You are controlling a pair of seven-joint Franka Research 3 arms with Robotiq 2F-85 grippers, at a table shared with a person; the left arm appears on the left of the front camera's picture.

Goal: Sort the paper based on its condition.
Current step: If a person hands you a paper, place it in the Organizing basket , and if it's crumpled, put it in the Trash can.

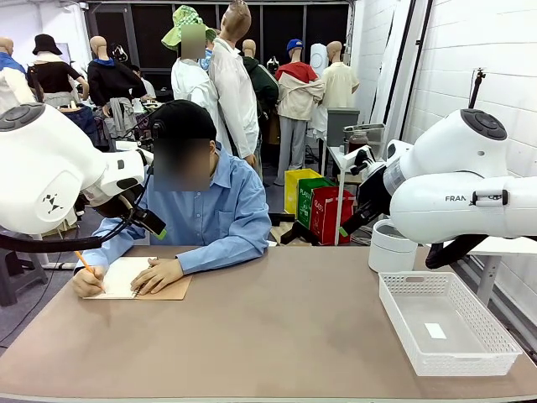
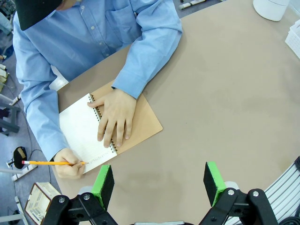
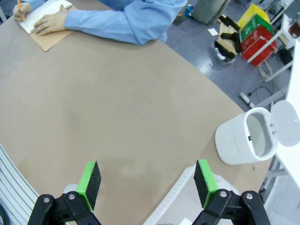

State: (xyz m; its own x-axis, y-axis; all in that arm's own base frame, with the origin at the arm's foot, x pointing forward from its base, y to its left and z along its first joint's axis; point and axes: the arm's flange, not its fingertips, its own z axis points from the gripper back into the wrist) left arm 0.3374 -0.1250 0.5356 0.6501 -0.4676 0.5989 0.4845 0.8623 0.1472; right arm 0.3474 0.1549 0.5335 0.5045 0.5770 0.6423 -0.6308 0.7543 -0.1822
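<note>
Paper (image 2: 79, 127) lies flat and white on the spiral notebook (image 2: 143, 123).

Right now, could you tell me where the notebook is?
In the front view, the notebook lies at the table's far left, under the person's hands.

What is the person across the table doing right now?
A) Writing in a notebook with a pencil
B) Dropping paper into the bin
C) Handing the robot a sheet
A: one hand holds an orange pencil to the page of the open notebook, and the other hand lies flat on it.
</note>
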